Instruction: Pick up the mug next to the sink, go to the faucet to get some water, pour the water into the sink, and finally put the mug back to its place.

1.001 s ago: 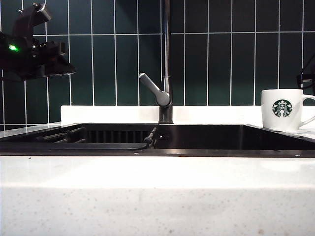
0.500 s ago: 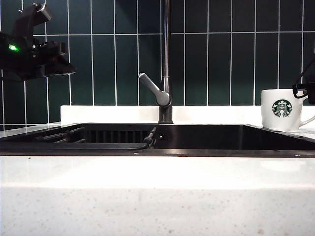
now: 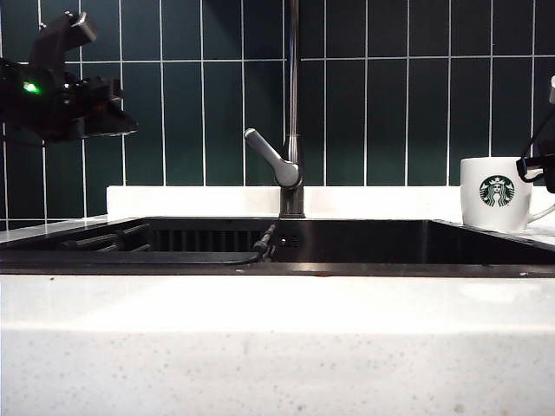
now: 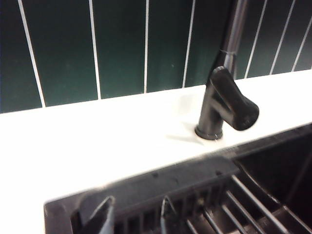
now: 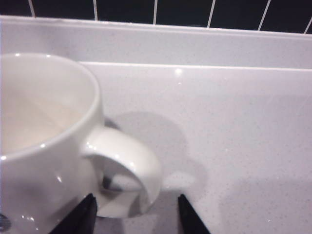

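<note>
Exterior view: the right gripper point(image 3: 545, 165) now shows at the right edge, level with the rim of the mug point(image 3: 497, 192) and just beside its handle side; a second ago it was already in sight there, and it has come down slightly. The mug stands upright on the countertop point(image 3: 277, 303) to the right of the sink point(image 3: 347, 243), unmoved. The left gripper point(image 3: 113, 117) hangs high on the left, above the sink's left end and well apart from the faucet point(image 3: 293, 130); it sits much the same as before. No water runs.

Left wrist view: the left gripper point(image 4: 134, 214) has its fingers spread with nothing between them. Ahead of it lie the sink's dark back rim and rack, and beyond those the faucet base and lever point(image 4: 226, 105) on the white ledge.

Right wrist view: the right gripper point(image 5: 136, 212) stands part open and empty, its two fingertips either side of the mug's handle point(image 5: 129, 168), not touching that I can see. The mug body point(image 5: 44, 136) sits just ahead and to one side.

Judgement: the approach is nearly done; the pick-up comes next, likely a close on the handle.
</note>
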Controlling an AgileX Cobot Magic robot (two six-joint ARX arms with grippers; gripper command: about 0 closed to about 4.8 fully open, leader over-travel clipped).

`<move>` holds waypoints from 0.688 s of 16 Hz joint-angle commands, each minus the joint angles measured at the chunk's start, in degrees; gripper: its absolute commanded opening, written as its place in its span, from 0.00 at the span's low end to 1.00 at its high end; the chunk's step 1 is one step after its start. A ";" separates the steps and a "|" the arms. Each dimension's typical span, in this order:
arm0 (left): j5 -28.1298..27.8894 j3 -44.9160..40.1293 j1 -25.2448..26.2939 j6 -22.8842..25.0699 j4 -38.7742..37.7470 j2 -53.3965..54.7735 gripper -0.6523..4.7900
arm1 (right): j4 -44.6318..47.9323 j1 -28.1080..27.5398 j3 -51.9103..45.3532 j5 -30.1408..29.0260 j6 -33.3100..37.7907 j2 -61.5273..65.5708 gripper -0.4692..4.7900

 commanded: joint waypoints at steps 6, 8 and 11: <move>0.44 6.29 -0.09 -0.02 -0.07 5.92 0.42 | -0.37 -0.02 0.22 0.15 -1.73 -0.15 0.52; 0.50 8.02 -0.09 -0.02 -0.17 7.72 0.42 | -0.70 -0.02 0.22 0.13 -1.73 -0.13 0.52; 1.57 9.27 -0.09 -0.02 -0.35 9.35 0.42 | -0.70 -0.02 0.22 0.13 -1.75 -0.04 0.52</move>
